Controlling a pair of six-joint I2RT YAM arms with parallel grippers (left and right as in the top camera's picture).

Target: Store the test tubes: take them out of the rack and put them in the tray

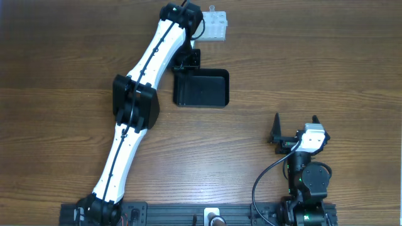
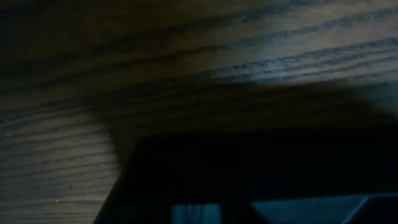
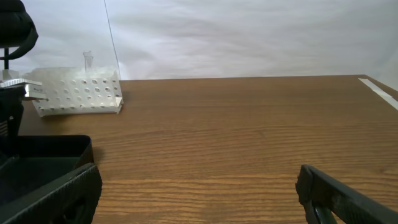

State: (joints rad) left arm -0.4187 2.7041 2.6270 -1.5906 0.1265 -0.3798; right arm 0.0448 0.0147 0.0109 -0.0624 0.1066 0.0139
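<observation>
The wooden worktop (image 1: 339, 56) carried everything. The white left arm (image 1: 135, 107) stretched from the near edge toward the far edge. Its pincer (image 1: 188, 63) sat low at the far left corner of the black tray (image 1: 204, 91), and whether it was open or closed could not be told. The tray lay midway between the worktop's left and right, toward the far edge. Just beyond it, close to that far edge, stood the clear rack (image 1: 215, 26), apart from the tray. The right pincer (image 1: 295, 120) hung about midway between the near and far edges at the right, spread wide with nothing in it. One test tube (image 3: 87, 61) stood upright in the rack.
</observation>
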